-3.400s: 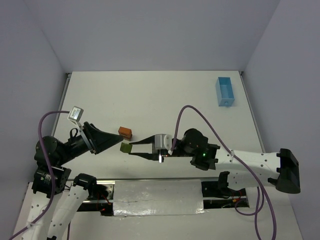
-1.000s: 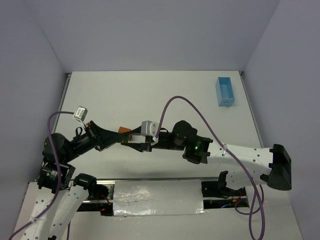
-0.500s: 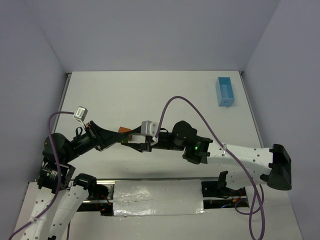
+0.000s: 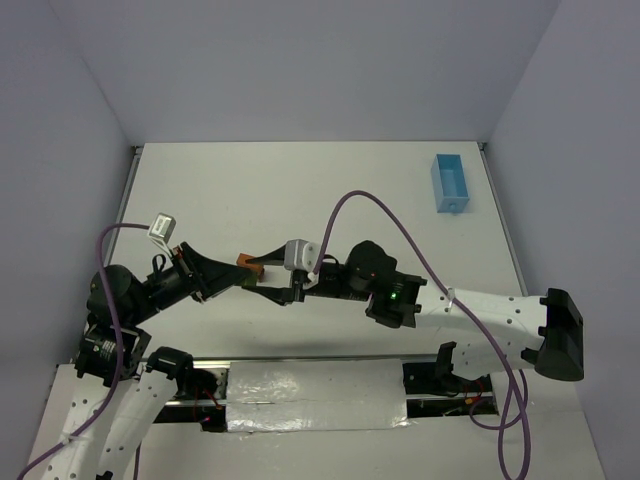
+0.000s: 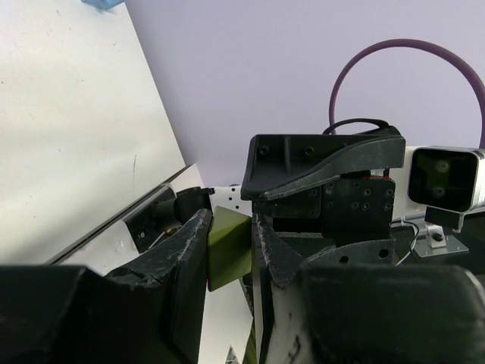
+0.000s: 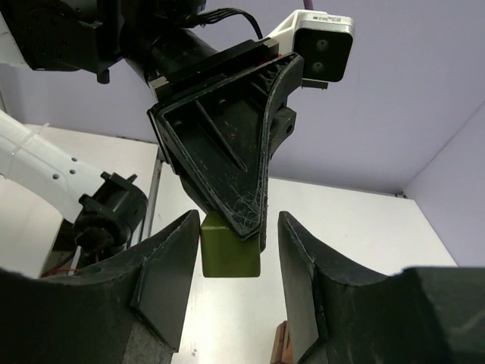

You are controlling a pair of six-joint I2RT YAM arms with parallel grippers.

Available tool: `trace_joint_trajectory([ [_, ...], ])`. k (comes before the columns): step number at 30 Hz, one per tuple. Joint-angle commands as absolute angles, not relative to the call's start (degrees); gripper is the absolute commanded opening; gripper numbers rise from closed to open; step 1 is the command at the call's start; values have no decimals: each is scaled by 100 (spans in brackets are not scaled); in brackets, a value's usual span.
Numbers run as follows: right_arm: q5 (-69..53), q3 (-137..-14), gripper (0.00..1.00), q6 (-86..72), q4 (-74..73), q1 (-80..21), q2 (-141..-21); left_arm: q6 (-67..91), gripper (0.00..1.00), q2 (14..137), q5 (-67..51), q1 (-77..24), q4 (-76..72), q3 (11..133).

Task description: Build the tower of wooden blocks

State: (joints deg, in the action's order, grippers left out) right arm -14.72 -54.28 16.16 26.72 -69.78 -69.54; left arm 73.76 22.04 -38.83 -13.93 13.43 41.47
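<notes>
Holding the olive-green wood block (image 6: 229, 246) above the table, the left gripper (image 5: 231, 227) is clenched on it. The right gripper (image 6: 236, 262) stands released, jaws clear either side. Recommend retreating straight, then seating it squarely on the orange block (image 4: 247, 264) nearby.

The top external camera is looking down from behind both arms over the table (image 4: 330, 190), while the wrist cameras are peering closely past the left gripper (image 5: 229, 224) and right gripper (image 6: 240, 224), facing each other and sharing the olive block (image 5: 229, 258) between their fingertips.
</notes>
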Motion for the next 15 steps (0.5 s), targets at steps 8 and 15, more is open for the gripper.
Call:
trace_joint_trajectory([
  [8, -1494, -5572, 55, 1635, 2839, -6970, -6899, 7304, 0, 2215, -3946, -1415, 1169, 4219],
  [15, -1503, -5520, 55, 1582, 2856, -6908, -6899, 7312, 0, 2206, -3938, -1415, 1134, 4236],
])
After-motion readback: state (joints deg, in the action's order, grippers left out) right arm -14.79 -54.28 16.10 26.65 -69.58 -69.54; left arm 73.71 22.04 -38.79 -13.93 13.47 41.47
